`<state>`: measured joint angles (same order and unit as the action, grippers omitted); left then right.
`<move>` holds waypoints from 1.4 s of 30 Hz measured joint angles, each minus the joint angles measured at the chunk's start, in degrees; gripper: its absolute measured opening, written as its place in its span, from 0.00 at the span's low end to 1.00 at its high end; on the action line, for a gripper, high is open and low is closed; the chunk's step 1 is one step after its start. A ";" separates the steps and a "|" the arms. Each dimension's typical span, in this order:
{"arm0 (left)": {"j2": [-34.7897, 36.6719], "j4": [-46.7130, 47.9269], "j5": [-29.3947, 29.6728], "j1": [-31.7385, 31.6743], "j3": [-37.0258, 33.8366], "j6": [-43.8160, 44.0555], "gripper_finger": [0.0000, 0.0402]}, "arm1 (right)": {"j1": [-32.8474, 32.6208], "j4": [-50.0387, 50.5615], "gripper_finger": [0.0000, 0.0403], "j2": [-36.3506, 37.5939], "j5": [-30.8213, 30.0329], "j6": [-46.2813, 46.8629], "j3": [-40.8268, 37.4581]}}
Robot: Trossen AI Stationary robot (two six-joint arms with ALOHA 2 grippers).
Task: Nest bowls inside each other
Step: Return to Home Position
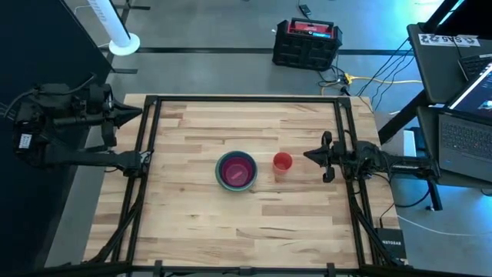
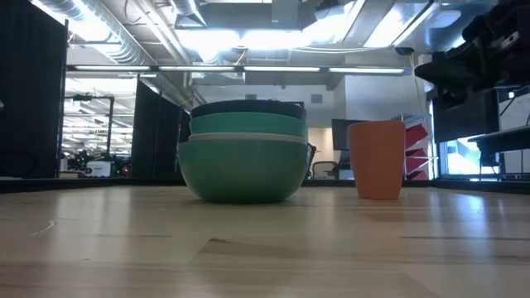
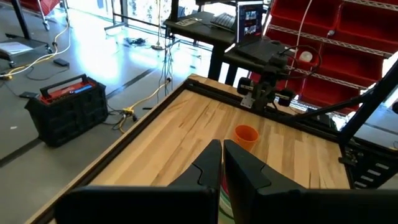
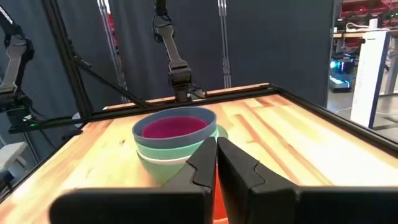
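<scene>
Evidently nested for good, the bowls stand free beyond the orange cup from the right gripper, which is clenched empty like the far-off left gripper.

seen from above, the stacked bowls block the centre of the table, with the orange cup just beside them at 3 o'clock and the right gripper near beyond it, while bare wood lies open at their 12, 6 and 9 o'clock.
</scene>
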<state>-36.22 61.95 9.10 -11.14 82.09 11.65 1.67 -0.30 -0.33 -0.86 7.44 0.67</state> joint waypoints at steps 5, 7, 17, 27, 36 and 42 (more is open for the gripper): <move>1.35 -1.73 0.00 0.00 -3.07 -0.01 0.00 | 0.62 0.29 0.00 -0.04 0.08 0.03 0.02; 4.86 -5.45 0.00 -0.02 -8.66 -0.17 0.00 | 0.62 0.33 0.00 -0.03 0.27 0.03 0.04; 31.60 -34.18 -1.96 -0.02 -40.42 -2.55 0.00 | 0.62 0.40 0.00 -0.05 0.42 0.01 0.04; 35.69 -51.23 -5.15 0.00 -57.74 -3.86 0.00 | 0.62 0.42 0.00 -0.06 0.43 -0.02 0.04; 35.49 -64.85 -9.01 0.00 -69.84 -5.57 0.00 | 0.62 0.44 0.00 -0.07 0.44 -0.04 0.04; 35.52 -69.10 -9.62 0.00 -74.21 -7.99 0.00 | 0.62 0.43 0.00 -0.07 0.44 -0.04 0.04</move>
<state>-0.70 -7.16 -0.52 -11.14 7.88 3.66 2.28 0.12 -0.40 -0.43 7.40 0.71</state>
